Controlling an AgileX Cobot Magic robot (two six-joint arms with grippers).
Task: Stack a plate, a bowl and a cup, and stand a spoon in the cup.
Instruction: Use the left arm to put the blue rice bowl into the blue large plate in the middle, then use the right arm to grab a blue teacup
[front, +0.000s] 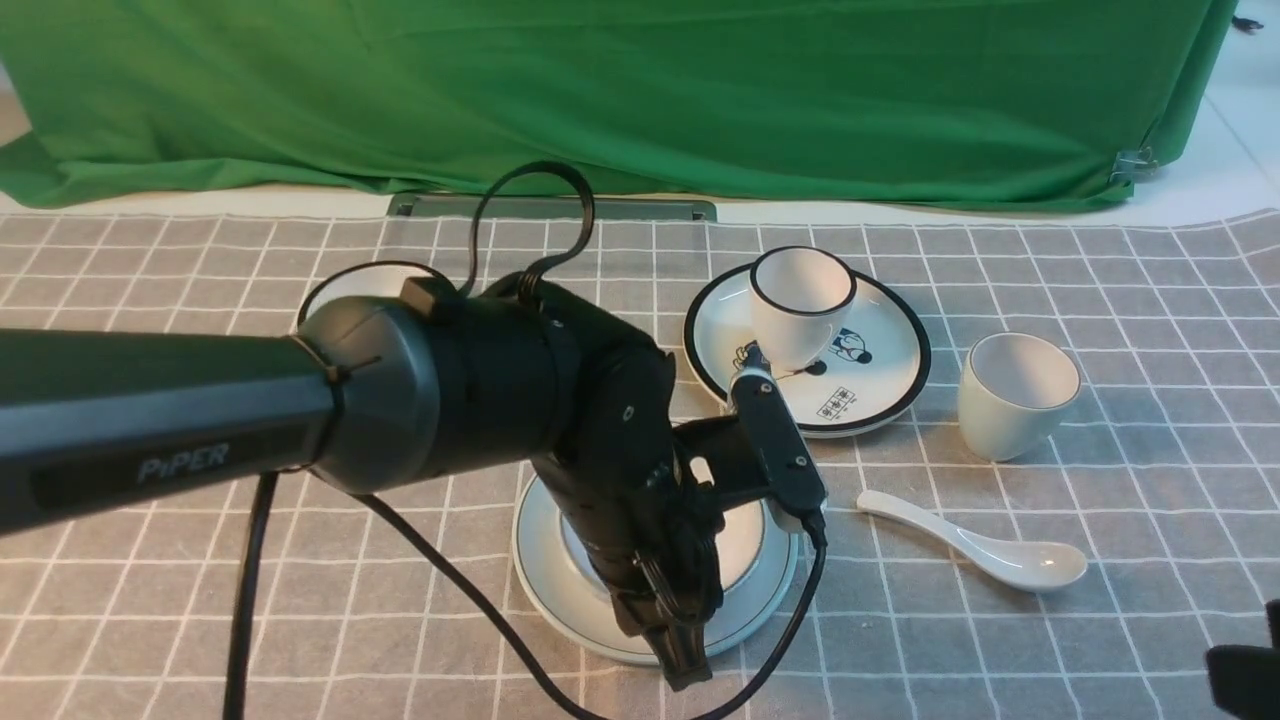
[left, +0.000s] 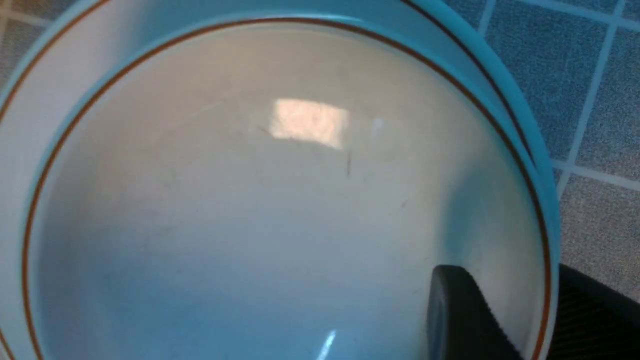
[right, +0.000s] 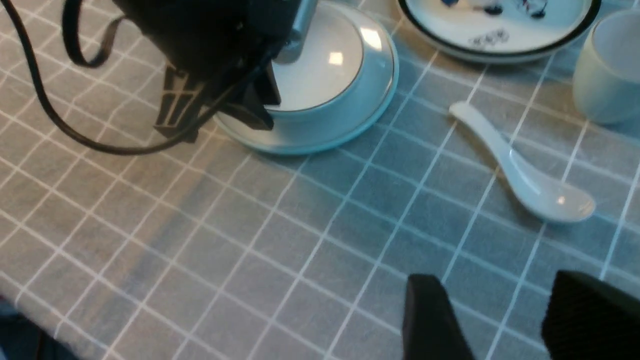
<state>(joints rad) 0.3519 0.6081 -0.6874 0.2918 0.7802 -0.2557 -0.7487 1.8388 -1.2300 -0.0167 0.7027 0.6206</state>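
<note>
Glossy, shallow white bowl (left: 250, 200) nested on round, thin-rimmed plate (front: 545, 592). Left gripper (left: 507, 272): black jaws parted, astride bowl rim. Right gripper (right: 497, 280): spread, empty, above checked cloth (right: 250, 250).

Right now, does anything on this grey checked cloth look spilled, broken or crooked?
Nothing stands out. The wide shallow white bowl sits squarely in the large white plate, the handleless off-white cup stands on the cloth, and the glossy white ceramic spoon lies flat. No chips or spills show.

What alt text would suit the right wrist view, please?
The left gripper sits at the rim of a white bowl stacked on a plate. A white spoon lies on the grey checked cloth near an off-white cup; the right gripper is open.
</note>
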